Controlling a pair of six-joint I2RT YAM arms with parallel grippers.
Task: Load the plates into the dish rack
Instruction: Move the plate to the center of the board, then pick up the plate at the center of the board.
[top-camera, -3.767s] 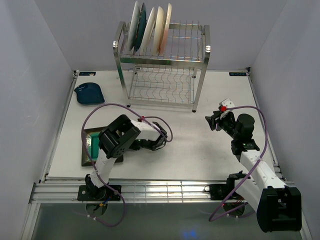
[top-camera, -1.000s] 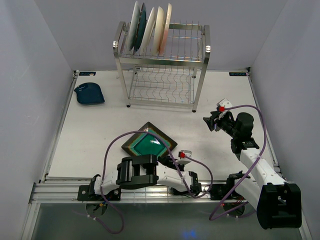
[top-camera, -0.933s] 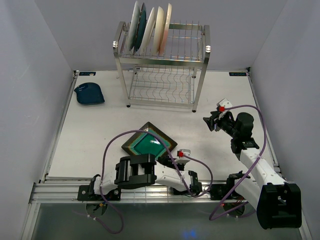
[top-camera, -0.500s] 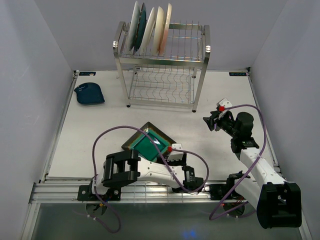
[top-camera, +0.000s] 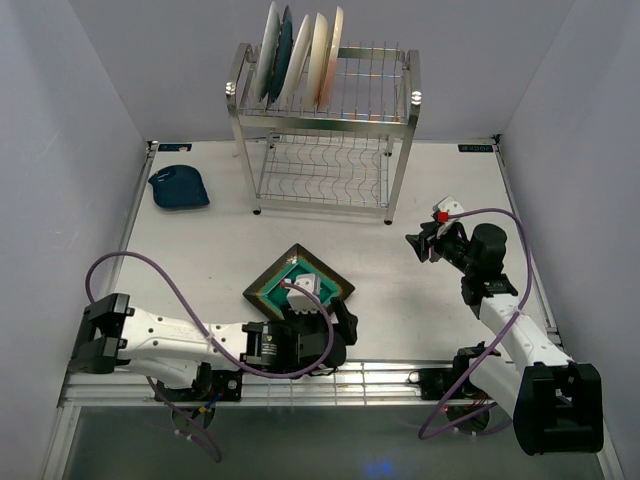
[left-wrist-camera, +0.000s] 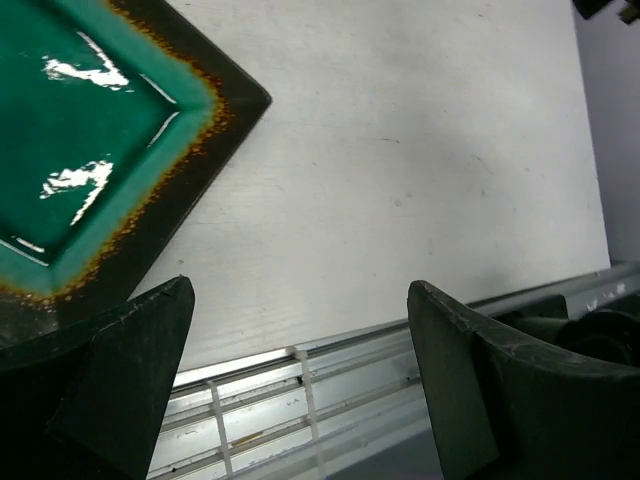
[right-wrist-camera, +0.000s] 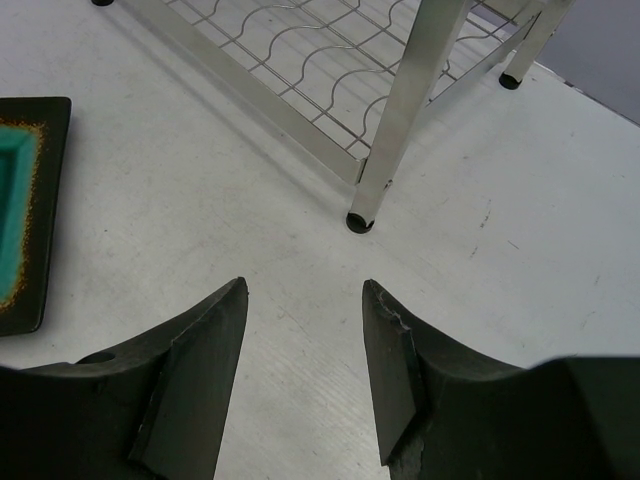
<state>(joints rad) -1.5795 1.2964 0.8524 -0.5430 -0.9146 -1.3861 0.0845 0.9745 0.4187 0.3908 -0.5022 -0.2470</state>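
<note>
The square green plate with a dark rim (top-camera: 290, 277) (left-wrist-camera: 70, 150) lies flat on the table in front of the dish rack (top-camera: 400, 150). Several round plates (top-camera: 298, 52) stand on edge in the rack's upper tier, and its lower shelf (top-camera: 320, 170) holds nothing. At the far left a small dark blue plate (top-camera: 178, 187) rests on the table. My left gripper (top-camera: 338, 325) (left-wrist-camera: 300, 290) is open wide and empty, hovering at the green plate's near corner over the table's front edge. On the right my right gripper (top-camera: 418, 245) (right-wrist-camera: 304, 290) is open above bare table, facing a rack leg (right-wrist-camera: 385, 170).
A metal rail (top-camera: 380, 375) (left-wrist-camera: 300, 400) runs along the near table edge. The left arm (top-camera: 170, 340) lies stretched along that edge with its purple cable (top-camera: 150, 270) looping over the table. White walls close in the left, right and back sides.
The green plate went from the table's left edge to the middle. In the last second the left arm swung left along the near edge and its jaws opened wider. The right arm stayed still.
</note>
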